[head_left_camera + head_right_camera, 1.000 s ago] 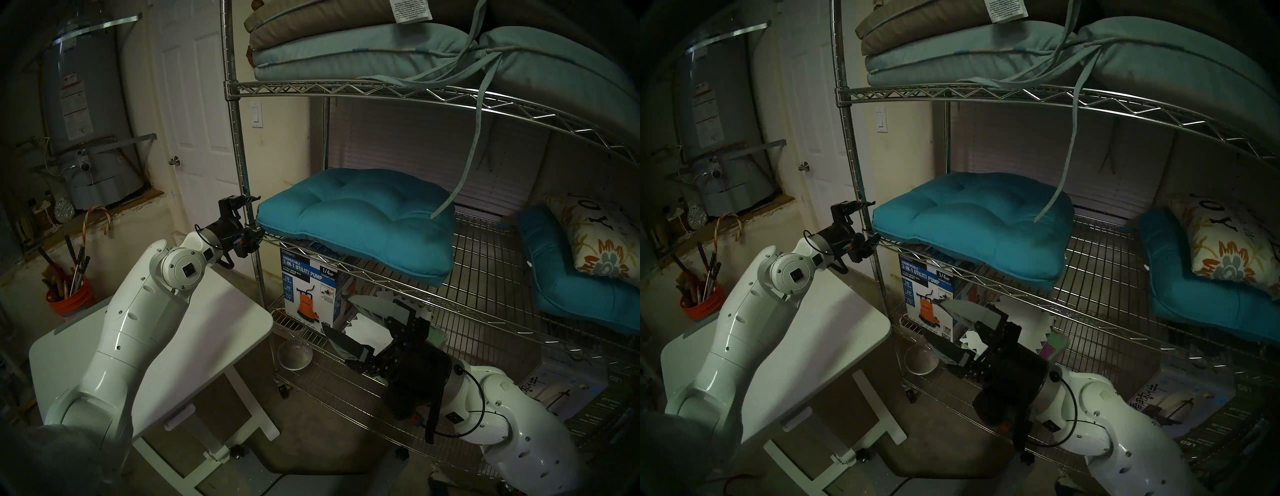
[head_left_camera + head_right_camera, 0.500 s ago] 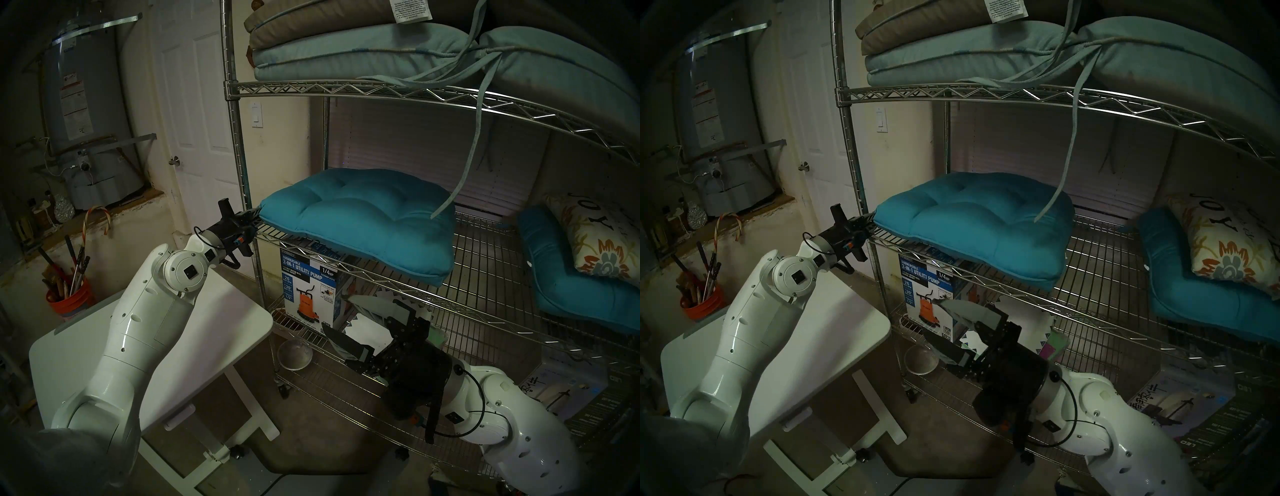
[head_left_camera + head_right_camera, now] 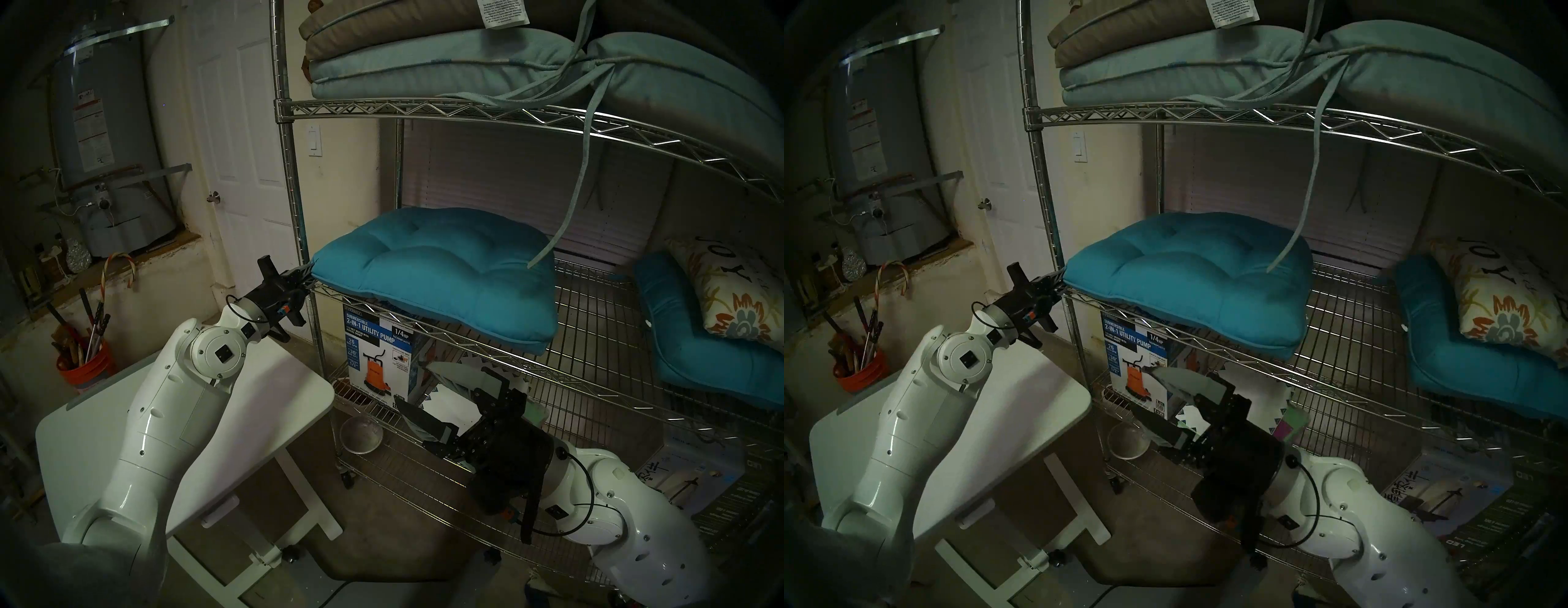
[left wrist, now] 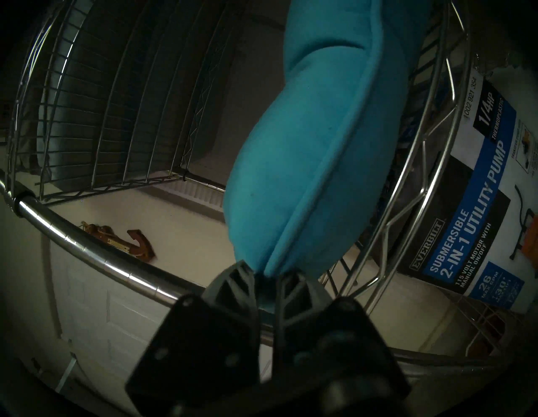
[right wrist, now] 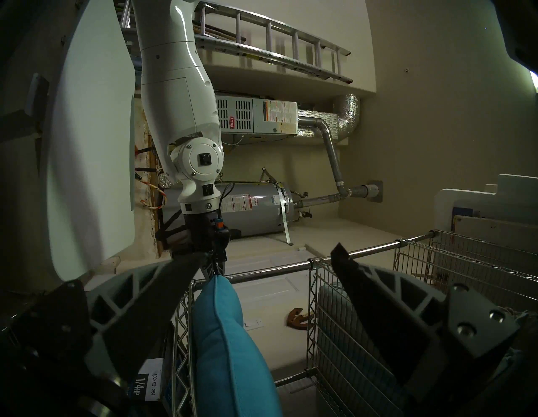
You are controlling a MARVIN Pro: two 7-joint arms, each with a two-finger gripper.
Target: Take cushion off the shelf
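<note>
The teal tufted cushion (image 3: 437,271) (image 3: 1187,276) lies on the middle tier of the chrome wire shelf (image 3: 292,170) (image 3: 1047,170). Its left corner pokes out past the front left post. My left gripper (image 3: 307,274) (image 3: 1059,278) (image 4: 266,276) is shut on that corner, pinching the piped seam of the cushion (image 4: 314,145). My right gripper (image 3: 413,384) (image 3: 1144,390) (image 5: 269,252) hangs open below the cushion's front edge, in front of the lower tier, with nothing in it. The right wrist view shows the cushion (image 5: 230,349) edge-on, with the left gripper (image 5: 215,268) at its far end.
A white table (image 3: 275,382) stands under my left arm, beside the shelf. A utility pump box (image 3: 382,344) sits under the cushion. A bent teal cushion (image 3: 700,352) with a floral pillow lies at right. Pale cushions (image 3: 424,63) fill the top tier, and a strap (image 3: 572,191) hangs onto the teal cushion.
The left gripper went from open around the cushion's corner to shut on it. It then drew back left, tugging the corner slightly outward. The right arm has not moved.
</note>
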